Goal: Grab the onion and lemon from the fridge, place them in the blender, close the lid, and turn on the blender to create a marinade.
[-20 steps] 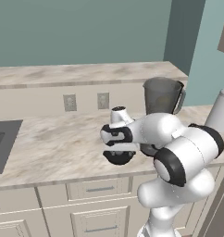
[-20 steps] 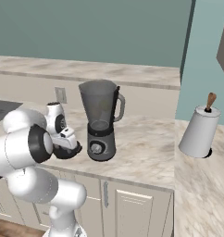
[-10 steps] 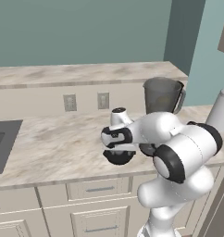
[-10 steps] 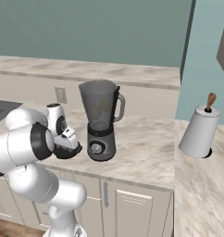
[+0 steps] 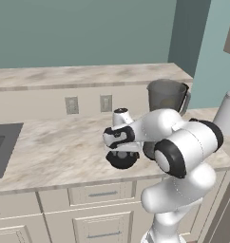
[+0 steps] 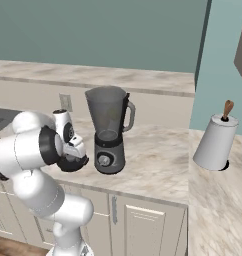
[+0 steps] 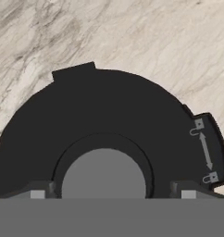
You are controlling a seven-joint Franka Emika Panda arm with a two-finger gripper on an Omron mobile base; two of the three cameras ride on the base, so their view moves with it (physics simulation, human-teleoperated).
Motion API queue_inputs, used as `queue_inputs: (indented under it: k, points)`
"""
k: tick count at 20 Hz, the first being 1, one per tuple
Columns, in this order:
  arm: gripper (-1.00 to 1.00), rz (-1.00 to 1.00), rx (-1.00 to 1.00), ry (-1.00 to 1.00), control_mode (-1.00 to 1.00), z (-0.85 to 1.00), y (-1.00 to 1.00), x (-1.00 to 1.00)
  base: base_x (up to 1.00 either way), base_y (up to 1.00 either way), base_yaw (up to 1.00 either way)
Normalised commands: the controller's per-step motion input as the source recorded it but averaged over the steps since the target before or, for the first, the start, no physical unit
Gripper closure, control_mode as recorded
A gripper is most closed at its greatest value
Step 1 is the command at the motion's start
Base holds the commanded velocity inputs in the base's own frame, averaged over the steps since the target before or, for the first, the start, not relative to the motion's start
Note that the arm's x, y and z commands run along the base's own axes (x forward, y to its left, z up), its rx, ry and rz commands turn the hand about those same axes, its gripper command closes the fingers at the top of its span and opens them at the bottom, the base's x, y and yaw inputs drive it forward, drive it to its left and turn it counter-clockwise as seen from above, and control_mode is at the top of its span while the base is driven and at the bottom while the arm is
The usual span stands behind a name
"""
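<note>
The black lid point(image 7: 109, 106) with its grey centre knob lies flat on the marble counter point(image 5: 64, 147), just left of the blender point(image 6: 109, 127). The lid point(image 5: 122, 160) sits directly under my hand. My gripper point(image 7: 113, 192) points straight down over the lid point(image 6: 73, 163) and is open, one fingertip on each side of the knob, gripping nothing. The blender's translucent jar point(image 5: 167, 97) stands uncovered on its dark base, its knob facing the front. The onion, the lemon and the fridge are out of view.
A white cone-shaped pot point(image 6: 215, 142) with a wooden handle stands on the counter to the right of the blender. Two wall outlets point(image 5: 71, 105) sit in the low back wall under a raised ledge. A dark sink point(image 5: 3, 147) lies at the far left.
The arm's elbow has shifted slightly. The hand stays over the lid with its jaws open.
</note>
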Motion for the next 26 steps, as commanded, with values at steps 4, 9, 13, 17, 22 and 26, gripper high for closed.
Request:
queue_inputs:
  k: [4,9,13,17,22,26]
  points:
    - [-1.00,0.02,0.00,0.00,-1.00,-0.31,0.00,0.01,0.00,0.00,0.00]
    - [-1.00,0.04,0.00,0.00,-1.00,-0.31,0.00,0.00,0.00,0.00,0.00]
    - [-1.00,0.10,0.00,0.00,-1.00,-0.27,0.00,0.02,0.00,0.00,0.00]
    - [-1.00,0.05,0.00,-0.01,-1.00,-0.04,-0.03,-0.10,0.00,0.00,0.00]
    - [-1.00,0.14,0.00,-0.08,-1.00,-0.01,-0.04,0.00,0.00,0.00,0.00]
    - [-1.00,0.11,0.00,-0.04,-1.00,0.00,-0.02,0.00,0.00,0.00,0.00]
